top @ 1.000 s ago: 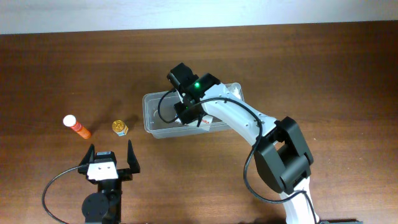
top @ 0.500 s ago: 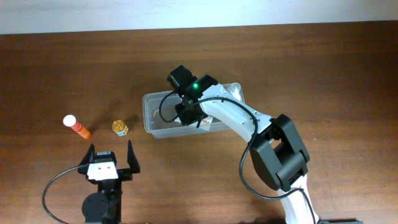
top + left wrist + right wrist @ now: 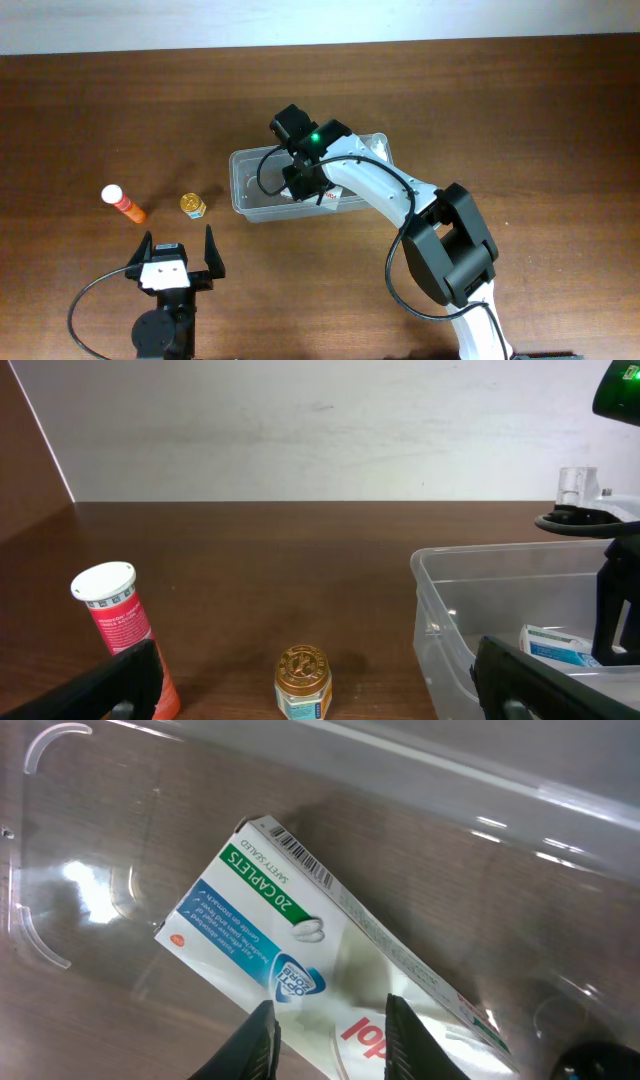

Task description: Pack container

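Note:
The clear plastic container [image 3: 240,178] stands at mid-table. A white-and-blue carton [image 3: 336,197] lies flat on its floor, large in the right wrist view [image 3: 255,915]. My right gripper [image 3: 300,185] reaches down inside the container, and its two dark fingertips [image 3: 262,1032] stand apart just above the carton, holding nothing. My left gripper [image 3: 178,243] rests open and empty near the front edge. A gold-lidded jar [image 3: 193,205] and an orange tube with a white cap [image 3: 124,204] sit on the table ahead of it, left of the container.
In the left wrist view the jar [image 3: 303,682] is centred between my open fingers. The tube [image 3: 115,610] stands to the left, and the container wall [image 3: 440,610] and carton [image 3: 560,643] to the right. A pale wall runs along the table's far edge.
The right arm's elbow has shifted slightly; its gripper stays inside the container over the carton. The left arm, jar and tube have not moved.

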